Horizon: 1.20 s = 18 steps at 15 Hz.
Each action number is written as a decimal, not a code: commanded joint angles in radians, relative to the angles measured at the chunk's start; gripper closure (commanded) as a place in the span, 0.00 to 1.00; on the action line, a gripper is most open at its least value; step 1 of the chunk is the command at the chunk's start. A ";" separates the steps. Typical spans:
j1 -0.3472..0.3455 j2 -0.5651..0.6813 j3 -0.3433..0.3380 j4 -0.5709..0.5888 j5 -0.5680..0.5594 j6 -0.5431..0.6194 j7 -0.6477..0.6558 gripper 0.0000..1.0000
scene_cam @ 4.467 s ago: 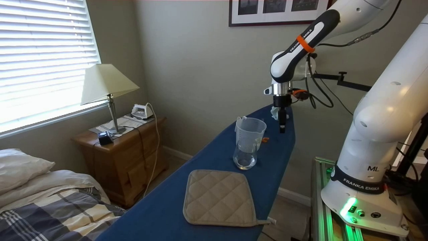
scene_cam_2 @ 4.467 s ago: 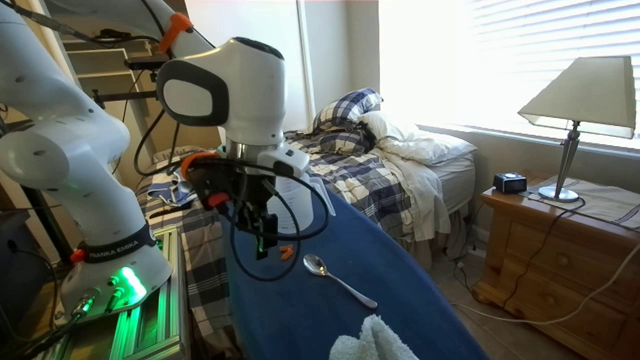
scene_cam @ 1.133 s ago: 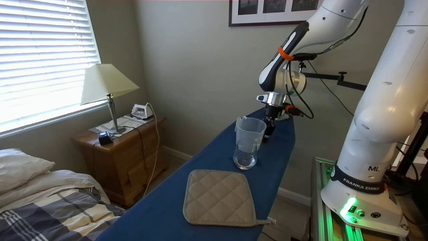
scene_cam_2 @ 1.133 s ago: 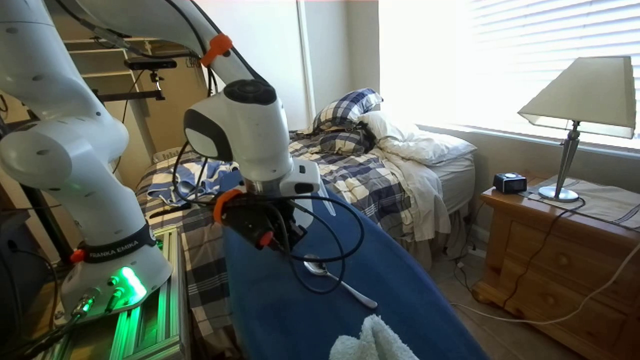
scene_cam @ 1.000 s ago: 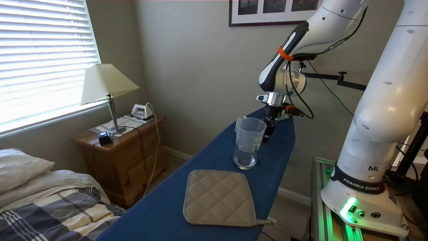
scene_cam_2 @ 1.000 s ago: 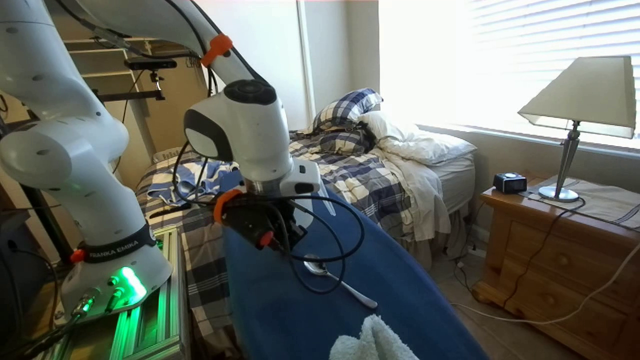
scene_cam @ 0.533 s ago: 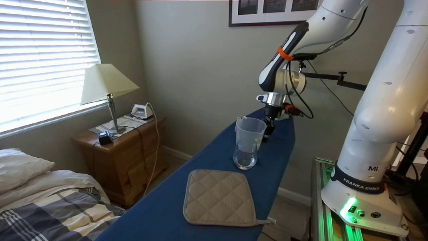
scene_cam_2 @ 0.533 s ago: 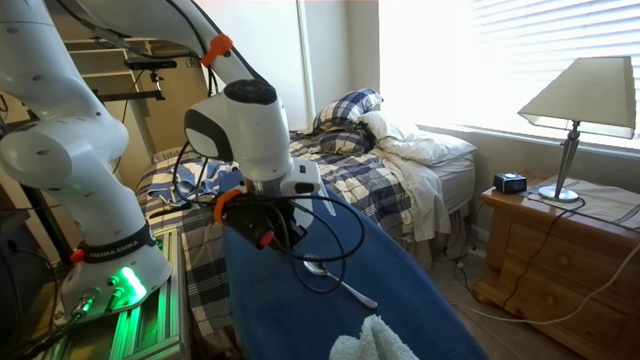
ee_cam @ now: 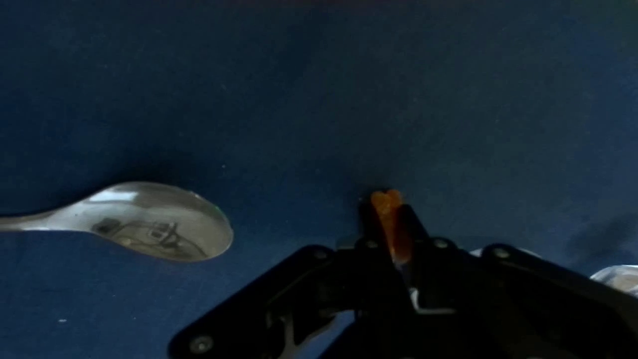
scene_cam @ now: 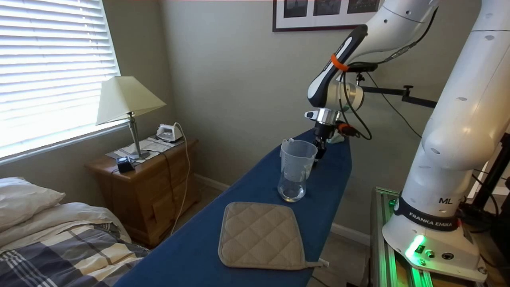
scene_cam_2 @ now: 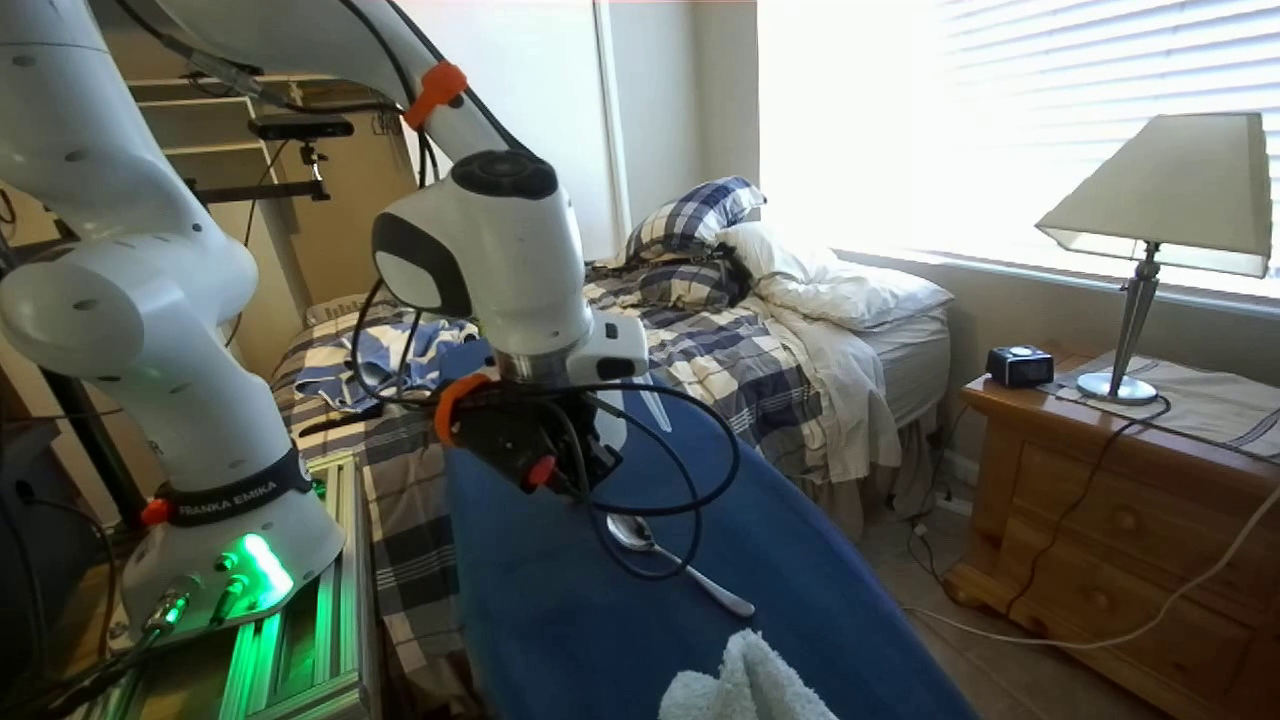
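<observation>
In the wrist view, pinches small orange pieces (ee_cam: pixel 394 232) with rounded ends between the tips of a black two-fingered gripper (ee_cam: pixel 390 214), closed almost fully around them, at four o'clock from the centre. Shows a shiny silver metal spoon (ee_cam: pixel 164 222) well apart, at nine o'clock from the pinch, lying bowl toward it on a blue fabric-covered ironing board (ee_cam: pixel 299 109).

In an exterior view, reaches down close to the board, contact unclear, just beside a translucent plastic measuring jug (scene_cam: pixel 297 155) at nine o'clock. Has a rounded clear glass tumbler (scene_cam: pixel 292 193) at half past seven and a square quilted beige potholder (scene_cam: pixel 261 235) farther off at seven.

In an exterior view, leaves the orange pieces hidden. Shows the spoon near, at five o'clock, a fluffy white terry towel (scene_cam_2: pixel 745 690) beyond it, and a brown wooden nightstand (scene_cam_2: pixel 1150 520) well off at three.
</observation>
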 commanded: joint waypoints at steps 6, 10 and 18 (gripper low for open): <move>-0.013 -0.069 -0.004 0.042 0.007 -0.025 -0.003 0.86; -0.021 -0.074 -0.021 0.077 0.001 -0.021 0.011 0.85; -0.041 -0.029 -0.056 0.129 0.001 -0.001 0.027 0.88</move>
